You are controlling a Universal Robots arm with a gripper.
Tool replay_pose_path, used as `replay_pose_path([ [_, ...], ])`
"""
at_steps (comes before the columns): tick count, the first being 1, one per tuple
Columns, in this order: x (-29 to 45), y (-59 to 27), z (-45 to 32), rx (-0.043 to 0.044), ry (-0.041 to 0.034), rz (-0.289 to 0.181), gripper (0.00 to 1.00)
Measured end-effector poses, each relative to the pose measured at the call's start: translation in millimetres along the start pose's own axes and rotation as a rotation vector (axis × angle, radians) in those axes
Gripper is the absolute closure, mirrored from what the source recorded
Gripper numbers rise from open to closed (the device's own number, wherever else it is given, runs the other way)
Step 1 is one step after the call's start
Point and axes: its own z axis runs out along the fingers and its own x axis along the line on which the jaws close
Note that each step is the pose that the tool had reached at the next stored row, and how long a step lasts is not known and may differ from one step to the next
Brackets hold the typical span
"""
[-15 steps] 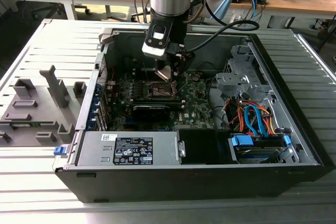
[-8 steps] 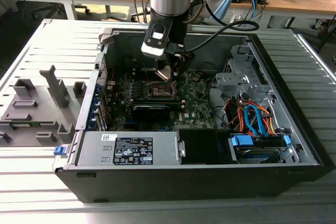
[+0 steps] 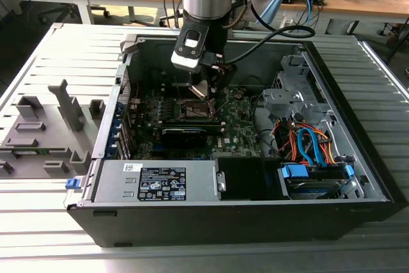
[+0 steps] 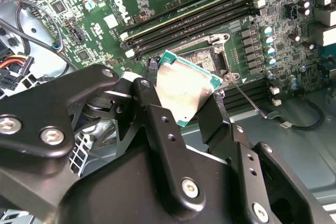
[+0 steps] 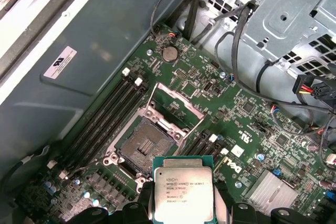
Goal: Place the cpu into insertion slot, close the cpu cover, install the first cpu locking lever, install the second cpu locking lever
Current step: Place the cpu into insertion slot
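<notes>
Two black metal fingers (image 4: pixel 149 103) of the gripper (image 4: pixel 184 106) pinch the cpu (image 5: pixel 183 187) by opposite edges. It is a flat square chip with a dull silver top and a green rim. It hangs close to the insertion slot (image 5: pixel 143 148), a dark square socket lying uncovered. Just beyond, the cpu cover (image 5: pixel 176 103), a thin grey metal frame, stands swung open. Around them spreads the green circuit board (image 5: pixel 247 114), inside a black computer case (image 3: pixel 255 212).
</notes>
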Motion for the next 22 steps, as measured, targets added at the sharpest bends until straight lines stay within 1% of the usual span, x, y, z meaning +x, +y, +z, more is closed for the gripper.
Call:
replay_pose_path([
  [22,0.0,0.0,0.0,0.0008,-0.0036,0.041,0.46],
])
